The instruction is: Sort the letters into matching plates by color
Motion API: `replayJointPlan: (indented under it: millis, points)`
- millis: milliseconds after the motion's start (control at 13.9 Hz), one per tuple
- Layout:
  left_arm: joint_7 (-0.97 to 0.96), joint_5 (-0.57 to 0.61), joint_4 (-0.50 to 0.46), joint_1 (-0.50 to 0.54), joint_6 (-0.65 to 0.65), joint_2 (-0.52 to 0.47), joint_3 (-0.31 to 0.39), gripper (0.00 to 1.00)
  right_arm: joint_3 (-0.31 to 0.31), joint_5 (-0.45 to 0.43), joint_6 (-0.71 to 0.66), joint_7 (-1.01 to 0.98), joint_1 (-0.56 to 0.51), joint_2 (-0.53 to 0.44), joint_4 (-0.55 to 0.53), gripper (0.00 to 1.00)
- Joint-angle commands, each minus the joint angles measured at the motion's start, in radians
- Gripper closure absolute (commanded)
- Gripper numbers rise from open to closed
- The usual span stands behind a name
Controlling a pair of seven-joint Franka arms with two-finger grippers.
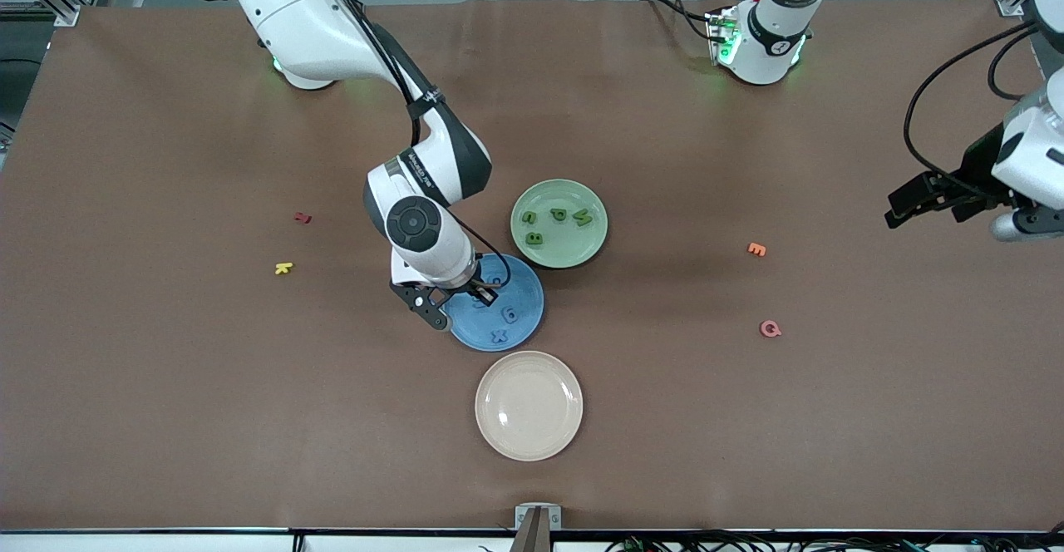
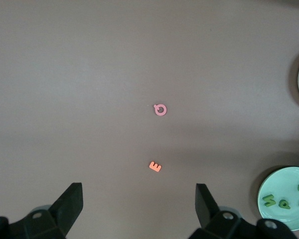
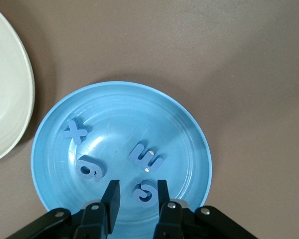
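The blue plate [image 1: 532, 317] lies mid-table with several blue letters in it, among them an X [image 3: 75, 132], a 6 [image 3: 89, 168] and a 3 [image 3: 147, 158]. My right gripper [image 1: 457, 301] hangs low over that plate, open. A curled blue letter [image 3: 145, 193] lies flat on the plate between its fingers [image 3: 112, 195]. The pale green plate [image 1: 573, 246] sits beside the blue one, farther from the front camera, and holds several green letters [image 1: 559, 215]. My left gripper [image 1: 906, 205] waits, open and empty [image 2: 139, 199], raised over the left arm's end of the table.
A cream plate [image 1: 529, 405] lies nearer the front camera than the blue plate. An orange letter [image 1: 756, 248] and a pink letter [image 1: 770, 329] lie toward the left arm's end. A red letter [image 1: 302, 218] and a yellow letter [image 1: 283, 268] lie toward the right arm's end.
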Motion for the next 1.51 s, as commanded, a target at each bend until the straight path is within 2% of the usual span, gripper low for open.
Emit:
replayJointPlan:
  millis: [0,215,287,358,502,717,860,1004,1434]
  points:
    - [0.024,-0.025,-0.021,0.010,-0.048,-0.072,0.004,0.01,-0.009,0.021,-0.003,0.013,0.008,0.014,0.024,0.62]
    - [0.062,-0.052,-0.023,0.010,-0.083,-0.114,0.015,0.01,-0.008,0.021,-0.001,0.010,0.008,0.014,0.024,0.59]
    - [0.064,-0.061,-0.020,0.011,-0.084,-0.115,0.016,0.01,-0.009,0.013,-0.009,-0.012,0.004,0.013,0.027,0.07]
    - [0.065,-0.070,-0.015,0.010,-0.084,-0.115,0.016,0.00,-0.009,0.007,-0.016,-0.076,-0.019,0.007,0.036,0.00]
    - [0.061,-0.069,0.006,0.008,-0.084,-0.108,0.015,0.00,-0.022,0.001,-0.074,-0.319,-0.050,-0.006,0.033,0.00]
    - [0.048,-0.066,0.012,0.003,-0.084,-0.108,0.006,0.00,-0.037,-0.017,-0.156,-0.501,-0.114,-0.042,0.030,0.00]
    - [0.047,-0.069,0.014,0.005,-0.084,-0.106,0.007,0.00,-0.072,-0.108,-0.249,-0.622,-0.134,-0.073,0.030,0.00]
    - [0.047,-0.069,0.014,0.005,-0.084,-0.106,0.007,0.00,-0.080,-0.123,-0.314,-0.775,-0.194,-0.122,0.026,0.00]
    - [0.051,-0.060,0.014,0.003,-0.084,-0.102,0.006,0.00,-0.094,-0.162,-0.481,-0.932,-0.306,-0.242,0.027,0.00]
